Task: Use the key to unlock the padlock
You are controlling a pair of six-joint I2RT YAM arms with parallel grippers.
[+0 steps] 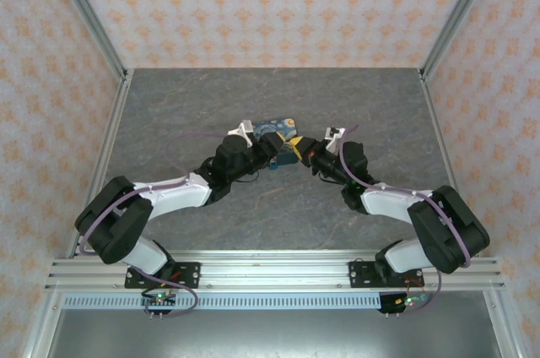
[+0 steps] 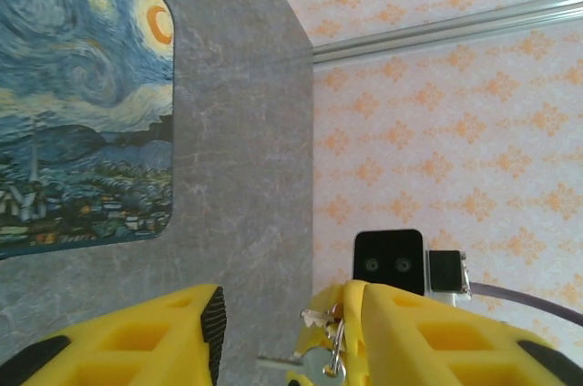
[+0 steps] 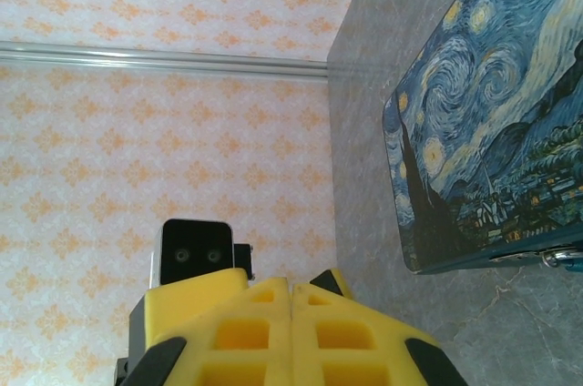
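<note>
Top external: box [image 1: 277, 127] lies near the middle of the desk [image 1: 211, 105].
Left wrist, fingers: left fingers [image 2: 137, 345] stand partly apart with a gap between them.
Left wrist, key: key [image 2: 319, 363] hangs on a ring [image 2: 339, 345] in that gap, against the right-hand finger.
Right wrist, fingers: right fingers [image 3: 291, 331] are pressed together, with the box just beside them.

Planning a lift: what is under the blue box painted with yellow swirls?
The blue swirl-painted box rests on the grey stone-patterned table; whatever lies directly beneath is covered by the box.
</note>
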